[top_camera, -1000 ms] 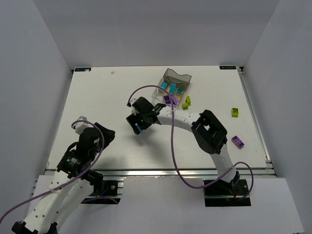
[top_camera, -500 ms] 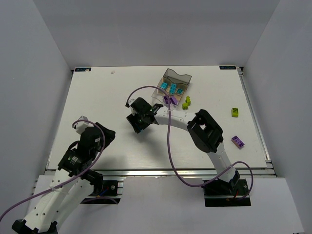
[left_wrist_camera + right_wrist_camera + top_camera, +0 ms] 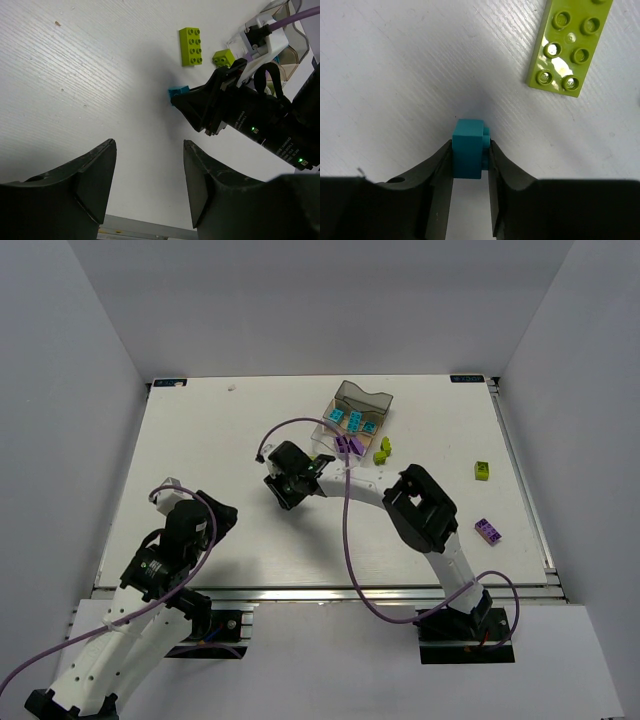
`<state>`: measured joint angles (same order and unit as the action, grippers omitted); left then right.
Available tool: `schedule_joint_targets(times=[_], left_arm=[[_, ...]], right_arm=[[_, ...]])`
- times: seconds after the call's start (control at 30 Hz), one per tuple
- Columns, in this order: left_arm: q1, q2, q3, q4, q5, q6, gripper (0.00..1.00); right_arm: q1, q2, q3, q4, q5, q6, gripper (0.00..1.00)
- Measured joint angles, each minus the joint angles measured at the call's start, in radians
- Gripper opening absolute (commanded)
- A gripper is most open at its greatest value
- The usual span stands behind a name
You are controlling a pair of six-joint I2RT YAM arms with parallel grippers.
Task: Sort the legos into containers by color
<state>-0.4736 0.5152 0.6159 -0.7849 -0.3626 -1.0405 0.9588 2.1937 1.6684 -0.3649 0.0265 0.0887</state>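
Right hand [image 3: 470,156] — clamped on cyan brick [image 3: 467,145], shifted slightly toward tray [image 3: 361,397]

no text, number or brand can be read anywhere. the black plastic housing of the right arm [image 3: 260,130], beyond the fingers [image 3: 95,180] of the left gripper [image 3: 149,155], carries tiny white print, too small to make out. small blue-marked corner tags [image 3: 166,382] on the white table [image 3: 200,450] are likewise illegible.

Table [image 3: 200,440]: white, faint wood grain.
Walls [image 3: 320,300]: plain grey, on three sides.
Rail [image 3: 320,593]: silver metal, along the near table edge.
Left corner tag [image 3: 168,382], right corner tag [image 3: 467,379]: small, dark, at the far corners.
Speck [image 3: 58,23]: tiny, brown, on the tabletop.
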Motion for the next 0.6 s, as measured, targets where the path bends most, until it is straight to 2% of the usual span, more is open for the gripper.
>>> schedule_joint_targets(times=[0.1,0.27,0.4,0.6], left_arm=[[0.0,0.0,0.0,0.004,0.0,0.0,0.66],[0.0,0.0,-0.002,0.016,0.002,0.0,0.66],[0.0,0.0,-0.007,0.032,0.005,0.0,0.66],[0.0,0.001,-0.027,0.063,0.012,0.0,0.66]], right_arm=[[-0.006,-0.031,-0.046,0.024,-0.008,-0.029,0.05],[-0.057,-0.177,-0.159,0.043,-0.158,-0.134,0.01],[-0.176,-0.337,-0.215,0.084,-0.315,-0.247,0.0],[-0.367,-0.424,-0.191,0.135,-0.359,-0.359,0.0]])
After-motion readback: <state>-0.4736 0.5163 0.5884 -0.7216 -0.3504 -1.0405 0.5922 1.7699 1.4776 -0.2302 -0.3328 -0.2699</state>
